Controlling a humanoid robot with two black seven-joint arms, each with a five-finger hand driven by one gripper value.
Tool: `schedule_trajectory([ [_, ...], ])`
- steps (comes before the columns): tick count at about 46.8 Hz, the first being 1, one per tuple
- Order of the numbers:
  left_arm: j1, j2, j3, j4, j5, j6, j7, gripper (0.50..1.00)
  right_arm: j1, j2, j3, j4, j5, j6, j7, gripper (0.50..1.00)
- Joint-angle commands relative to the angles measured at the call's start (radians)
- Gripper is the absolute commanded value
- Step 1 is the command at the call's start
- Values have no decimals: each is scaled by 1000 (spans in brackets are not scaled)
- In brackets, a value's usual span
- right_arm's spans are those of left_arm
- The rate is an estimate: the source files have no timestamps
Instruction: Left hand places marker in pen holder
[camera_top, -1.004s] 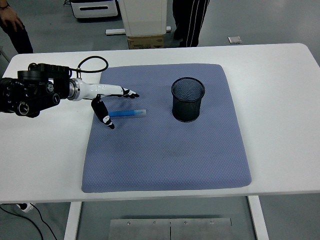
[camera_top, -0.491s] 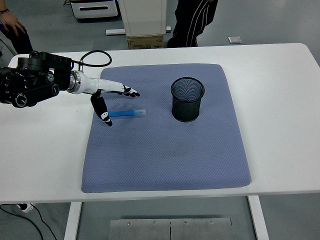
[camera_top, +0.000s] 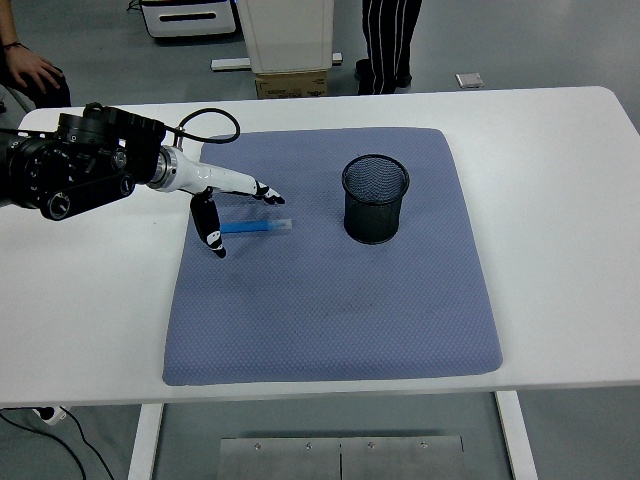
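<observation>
the blue marker (camera_top: 256, 227) lies flat on the blue-grey fabric mat (camera_top: 330, 310) near its left edge, on the white counter (camera_top: 570, 200). the left robot hand (camera_top: 228, 205) is spread over its left end, holding nothing. a shallow pinch could roll it away. farther right, the black mesh pen holder (camera_top: 376, 198) could tip.

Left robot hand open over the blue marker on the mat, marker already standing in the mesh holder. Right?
Not quite. In the head view the blue marker lies flat on the mat, left of the mesh holder. The left robot hand is open over it.
</observation>
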Motion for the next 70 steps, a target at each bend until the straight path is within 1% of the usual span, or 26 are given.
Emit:
schedule_trajectory([
  [1, 1, -6, 0, 0, 0, -1, 2, 1000, -1, 0, 0, 0, 0, 0, -1, 1000],
  [6, 1, -8, 0, 0, 0, -2, 14, 1000, -1, 0, 0, 0, 0, 0, 0, 1000],
  [7, 1, -16, 0, 0, 0, -4, 47, 1000, -1, 0, 0, 0, 0, 0, 0, 1000],
  [10, 1, -20, 0, 0, 0, -18, 68, 1000, -1, 0, 0, 0, 0, 0, 0, 1000],
  [14, 1, -25, 0, 0, 0, -30, 71, 1000, -1, 0, 0, 0, 0, 0, 0, 1000],
  [22, -1, -31, 0, 0, 1, -31, 72, 1000, -1, 0, 0, 0, 0, 0, 0, 1000],
  [23, -1, -36, 0, 0, 1, -31, 72, 983, -1, 0, 0, 0, 0, 0, 0, 1000],
  [26, -1, -37, 0, 0, 1, -31, 72, 959, -1, 0, 0, 0, 0, 0, -1, 1000],
  [31, -12, -37, -2, 0, 0, -31, 71, 880, -1, 0, 0, 0, 0, 0, -1, 1000],
  [32, -12, -37, -2, 0, 0, -31, 71, 880, -1, 0, 0, 0, 0, 0, -1, 1000],
  [33, -13, -37, -2, 0, 1, -31, 71, 865, 0, 0, 0, 0, 0, 0, -1, 1000],
  [36, -13, -39, -2, 0, 1, -30, 71, 854, -1, 0, 0, 0, 0, 0, 0, 1000],
  [38, -13, -43, -2, 0, 1, -30, 71, 830, -1, 0, 0, 0, 0, 0, 0, 1000],
  [40, -13, -46, -2, 0, 1, -30, 71, 818, -1, 0, 0, 0, 0, 0, 0, 1000],
  [48, -12, -63, -2, 1, 29, -25, 71, 801, -1, 0, 0, 0, 0, 0, 0, 1000],
  [51, -12, -63, -2, 1, 64, -18, 71, 777, 0, 0, 0, 0, 0, 0, -1, 1000],
  [55, -12, -68, -3, 1, 70, -18, 71, 763, -1, 0, 0, 0, 0, 0, 0, 1000],
  [58, -12, -79, -3, 0, 70, -18, 71, 719, -1, 0, 0, 0, 0, 0, 0, 1000],
  [60, -12, -79, -3, 1, 70, -18, 71, 716, -1, 0, 0, 0, 0, 0, 0, 1000],
  [61, -12, -80, -5, 1, 70, -18, 71, 684, -1, 0, 0, 0, 0, 0, 0, 1000],
  [62, -12, -80, -5, 1, 70, -18, 71, 684, -1, 0, 0, 0, 0, 0, 0, 1000],
  [63, -12, -85, -6, 0, 69, -16, 71, 655, -1, 0, 0, 0, 0, 0, 0, 1000],
  [67, -10, -86, -8, 0, 69, -15, 71, 625, -1, 0, 0, 0, 0, 0, 0, 1000],
  [70, -12, -86, -9, 0, 69, -13, 69, 619, 0, 0, 0, 0, 0, 0, 0, 1000],
])
